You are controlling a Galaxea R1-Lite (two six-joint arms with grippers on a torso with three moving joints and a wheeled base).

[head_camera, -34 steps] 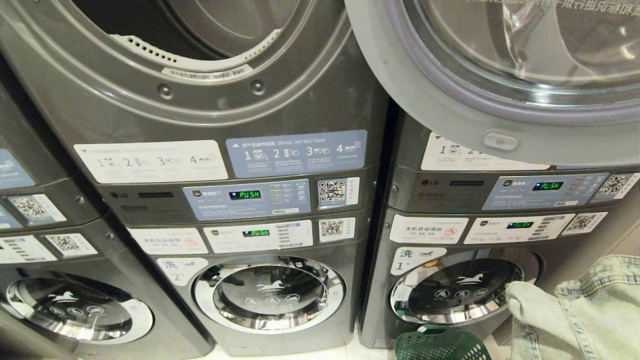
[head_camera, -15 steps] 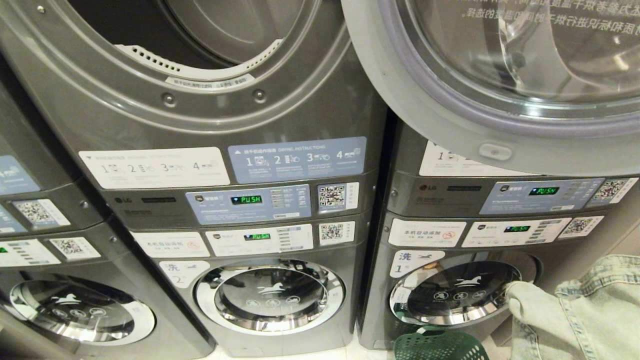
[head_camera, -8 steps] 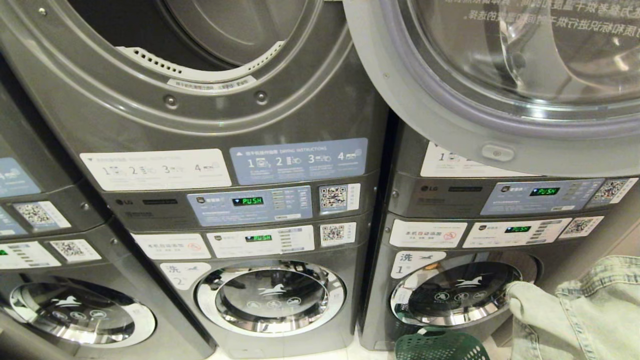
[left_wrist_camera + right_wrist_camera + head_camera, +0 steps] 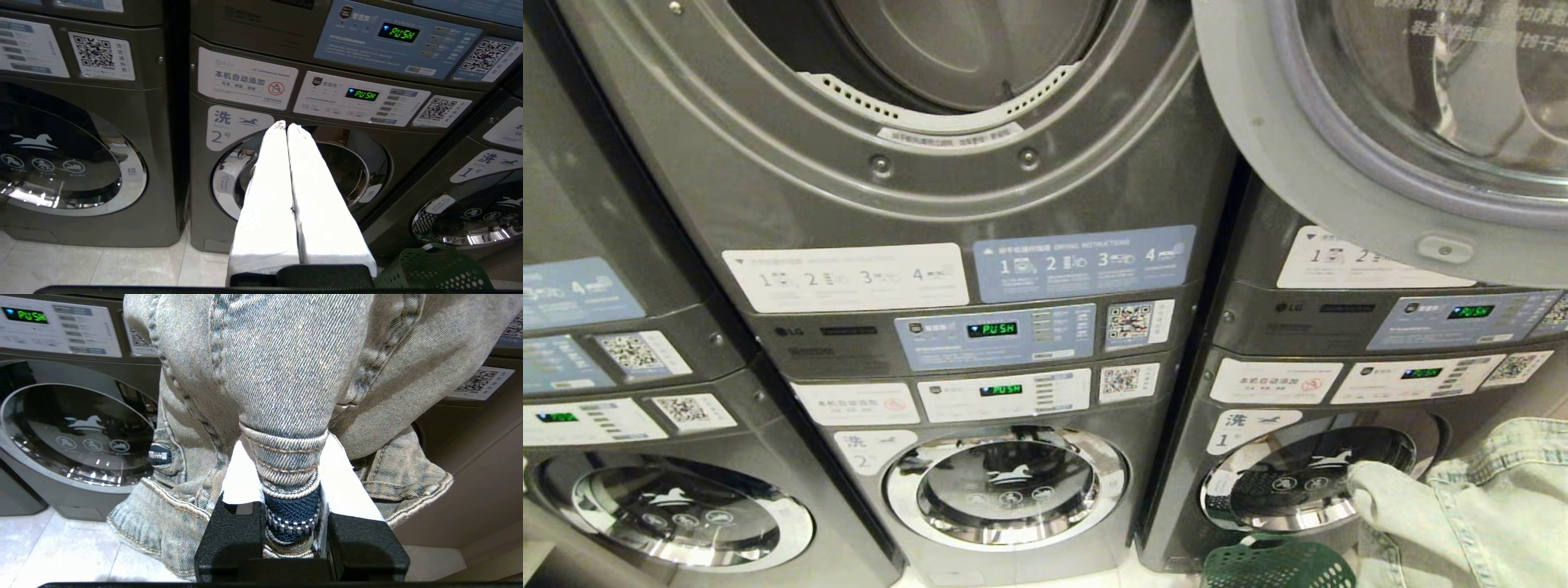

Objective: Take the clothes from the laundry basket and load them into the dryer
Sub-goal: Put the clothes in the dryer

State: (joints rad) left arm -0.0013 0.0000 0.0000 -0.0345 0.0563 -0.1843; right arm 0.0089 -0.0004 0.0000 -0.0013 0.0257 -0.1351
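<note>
The pale, faded blue denim garment (image 4: 286, 375) with tan stitching hangs bunched between the fingers of the right gripper (image 4: 291, 473), which pinches a thick seamed fold of it; a dark blue knitted band with a white edge sits deepest between the white pads (image 4: 241, 477). The cloth spills above and to both sides of this claw, and a metal button (image 4: 159, 454) shows on the fold beside it. In the head view the same denim (image 4: 1478, 506) fills the lower right corner, its edge lying in front of the chrome-ringed round door (image 4: 1319, 486) of the washer marked 1. Just below that door, under the hanging cloth, is the rim of the green perforated plastic laundry basket (image 4: 1274, 565).

The left gripper (image 4: 286, 126) holds nothing, its two long white fingers (image 4: 269, 196) pressed together and pointing at the chrome-ringed door of the grey washer marked 2 (image 4: 335, 163); the basket (image 4: 433, 269) lies low beside it.

Above the washers, the grey dryer's round opening (image 4: 947, 73) stands open, its drum dark inside, and its grey-rimmed glass door (image 4: 1413, 114) is swung out to the right. Green "PUSH" displays (image 4: 992, 329) glow on the control panels.
</note>
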